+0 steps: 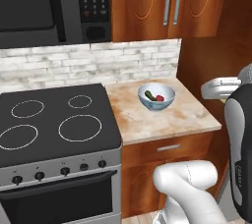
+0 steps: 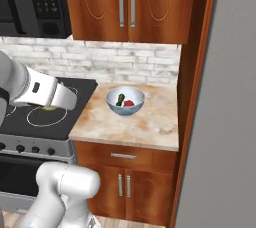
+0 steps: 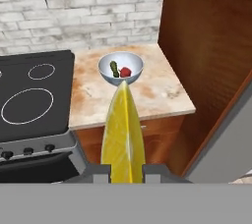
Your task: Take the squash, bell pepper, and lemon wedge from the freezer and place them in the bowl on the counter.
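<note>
Nearest the hand camera, the lemon wedge (image 3: 122, 134) rises bright yellow between the fingertips of the gripper (image 3: 123, 170), which is clamped on it and held out in front of the counter (image 3: 157, 90), short of the bowl (image 3: 120, 68). A black stovetop (image 1: 54, 120) lies just left of the beige slab, a wooden panel (image 3: 206, 56) walls its right side, and the grey freezer (image 2: 225, 122) stands beyond that. The bowl sits on the counter holding the squash (image 2: 120, 99) and the bell pepper (image 2: 129, 103) side by side.

Glossy white rounded links, dark joints
</note>
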